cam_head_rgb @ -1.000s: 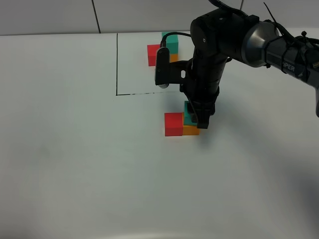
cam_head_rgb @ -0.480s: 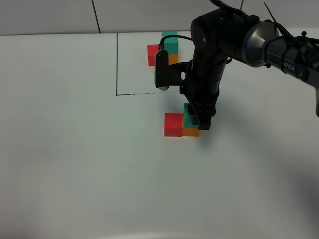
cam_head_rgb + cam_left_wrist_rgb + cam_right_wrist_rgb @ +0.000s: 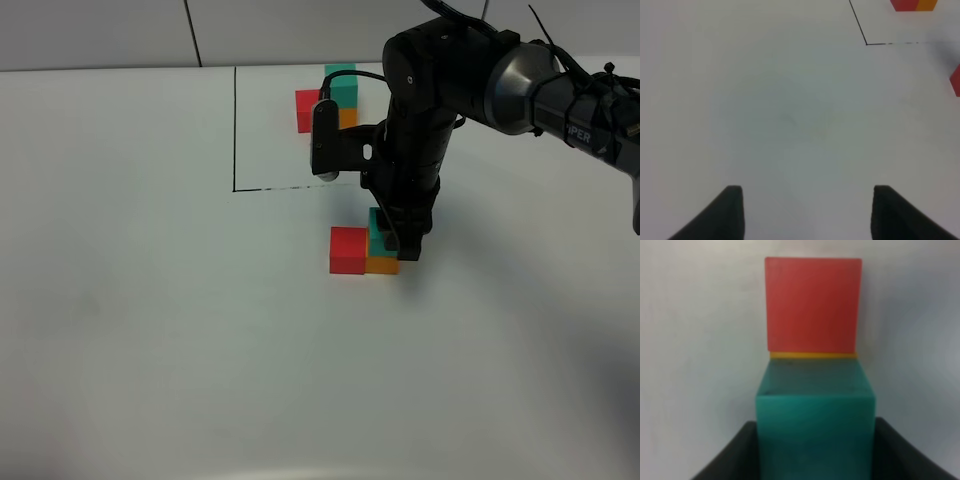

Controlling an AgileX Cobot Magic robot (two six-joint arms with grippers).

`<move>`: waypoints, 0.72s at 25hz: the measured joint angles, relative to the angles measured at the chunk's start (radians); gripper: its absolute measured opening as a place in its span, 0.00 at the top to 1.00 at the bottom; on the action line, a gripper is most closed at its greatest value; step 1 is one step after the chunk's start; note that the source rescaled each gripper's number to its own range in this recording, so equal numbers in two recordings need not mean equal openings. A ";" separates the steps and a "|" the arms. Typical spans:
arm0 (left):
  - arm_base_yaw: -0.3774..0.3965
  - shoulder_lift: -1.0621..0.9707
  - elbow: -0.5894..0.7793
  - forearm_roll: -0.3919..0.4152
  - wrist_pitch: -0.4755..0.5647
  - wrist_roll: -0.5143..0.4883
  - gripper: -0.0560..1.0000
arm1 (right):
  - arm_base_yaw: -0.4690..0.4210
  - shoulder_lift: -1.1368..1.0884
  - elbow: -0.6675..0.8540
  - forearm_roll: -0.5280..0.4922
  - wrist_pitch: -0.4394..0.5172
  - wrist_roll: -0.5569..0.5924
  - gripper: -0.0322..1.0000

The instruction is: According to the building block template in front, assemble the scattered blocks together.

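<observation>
White table [image 3: 150,300] fills the left wrist view; left gripper [image 3: 805,212] hangs open over it, empty, unseen from the high camera. Red block [image 3: 348,249] sits touching the orange block [image 3: 382,264], just outside the black-lined template area [image 3: 236,130]. Right gripper [image 3: 400,240] clamps the green block [image 3: 815,435] atop the orange; wrist view shows orange only as a sliver. Template blocks [image 3: 330,100] partly hidden by the arm.

Green block [image 3: 815,427] sitting on top of an orange block [image 3: 382,264], red block [image 3: 348,249] lying flush against the orange one's side on the white table, matching template stack [image 3: 330,100] standing inside the black-lined square behind.
</observation>
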 joint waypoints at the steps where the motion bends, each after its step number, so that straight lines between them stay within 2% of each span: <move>1: 0.000 0.000 0.000 0.000 0.000 0.000 0.73 | 0.000 0.001 0.000 0.002 -0.001 0.007 0.90; 4: 0.000 0.000 0.000 0.000 0.000 0.000 0.73 | 0.000 0.012 0.000 0.009 -0.001 0.021 0.72; 7: 0.000 0.000 0.000 0.000 0.000 0.000 0.73 | 0.000 0.012 0.000 0.009 -0.003 0.032 0.43; 10: 0.000 0.000 0.000 0.000 0.000 0.000 0.73 | 0.000 0.001 0.000 -0.001 -0.002 0.042 0.22; 13: 0.000 0.000 0.000 0.000 0.000 0.000 0.73 | -0.005 -0.040 0.000 -0.037 0.009 0.089 0.15; 18: 0.000 0.000 0.000 0.000 0.000 0.000 0.73 | -0.069 -0.154 0.038 -0.048 0.026 0.188 0.14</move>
